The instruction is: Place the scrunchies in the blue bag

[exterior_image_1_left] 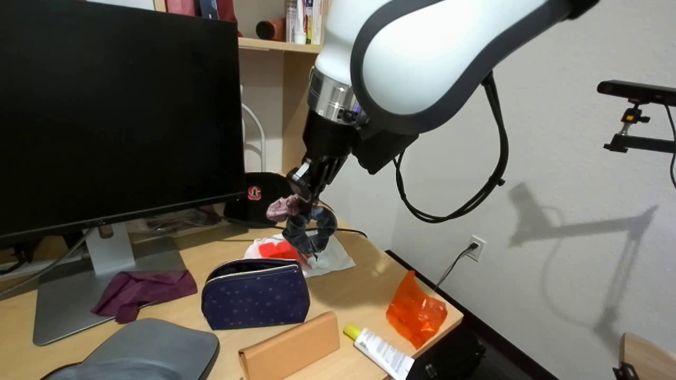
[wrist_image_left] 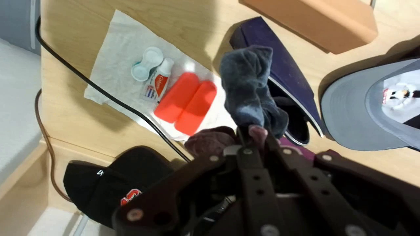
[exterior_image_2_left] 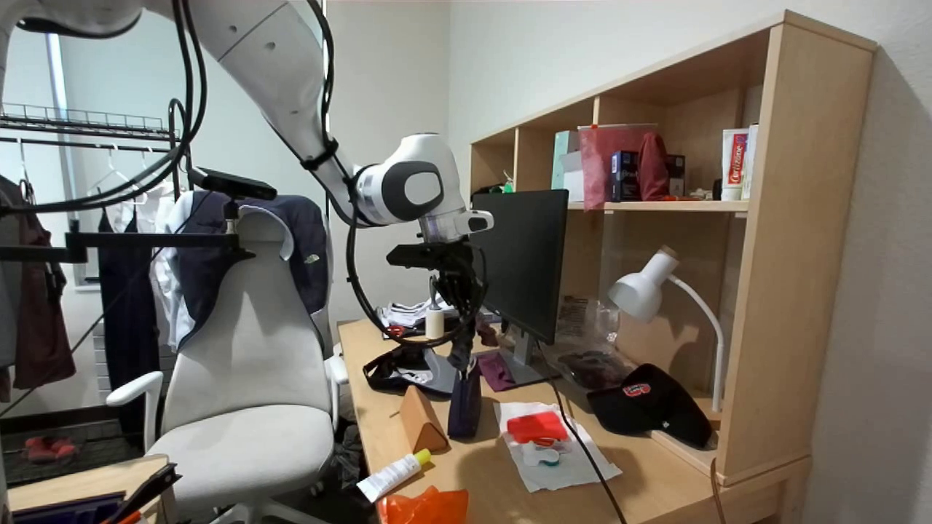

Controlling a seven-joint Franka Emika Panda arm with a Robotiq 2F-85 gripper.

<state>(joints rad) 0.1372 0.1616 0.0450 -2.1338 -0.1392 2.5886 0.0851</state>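
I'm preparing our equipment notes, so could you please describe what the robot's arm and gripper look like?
The Franka Panda arm is white and rounded, with dark grey trim and a silvery metal collar near its end. Black cables loop alongside, fastened with a black strap. The Robotiq gripper is black, with linked bars dotted by round screw heads. No lettering is legible.

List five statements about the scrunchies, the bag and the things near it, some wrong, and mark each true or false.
1. The hand holds the grey-blue scrunchie and the pink scrunchie. True.
2. The blue bag stands on the desk, its top open. True.
3. The pink scrunchie is inside the blue bag. False: it is outside, in the hand.
4. The tan case lies near the tube. True.
5. The tan case rests on the blue bag. False: it sits apart, on the desk.
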